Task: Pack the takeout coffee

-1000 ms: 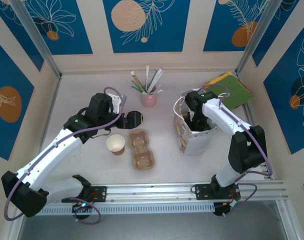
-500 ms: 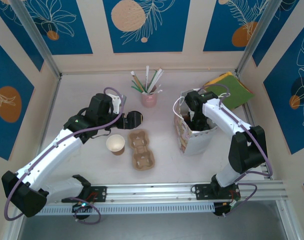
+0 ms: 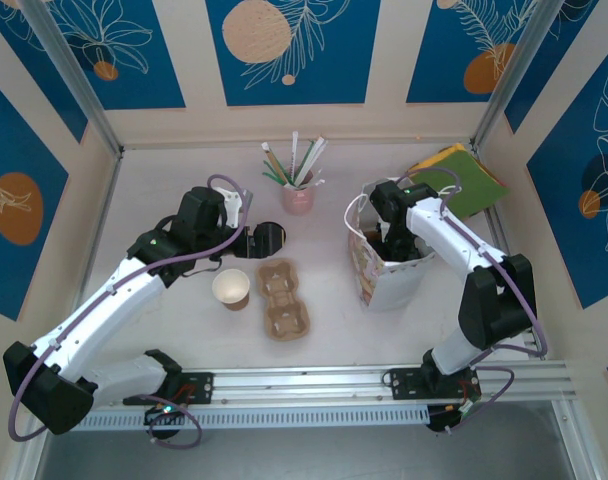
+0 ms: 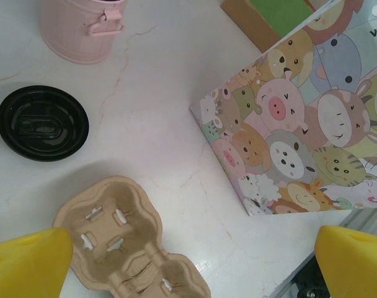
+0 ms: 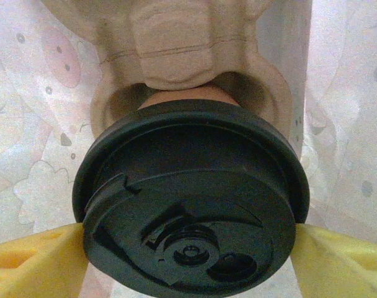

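The takeout coffee (image 5: 190, 217), a brown cup under a round black lid, sits in a slot of a pulp tray (image 5: 176, 37) inside the cartoon-print paper bag (image 3: 384, 278). My right gripper (image 5: 190, 261) reaches down into the bag (image 5: 27, 124), and its yellow fingers (image 5: 33, 261) lie against both sides of the lid. In the top view the right gripper (image 3: 392, 243) is sunk in the bag's mouth. My left gripper (image 3: 242, 240) hangs open over the table, and its wrist view shows its fingertips (image 4: 27, 264) wide apart with nothing between them.
A loose black lid (image 3: 269, 236) lies by the left gripper. A lidless brown cup (image 3: 231, 288) and an empty two-slot pulp tray (image 3: 282, 300) stand at the centre. A pink holder with straws (image 3: 298, 195) is at the back, and green and yellow folders (image 3: 464, 180) lie at the back right.
Almost nothing has moved. The right arm has stayed in place over the bag. The left arm is still.
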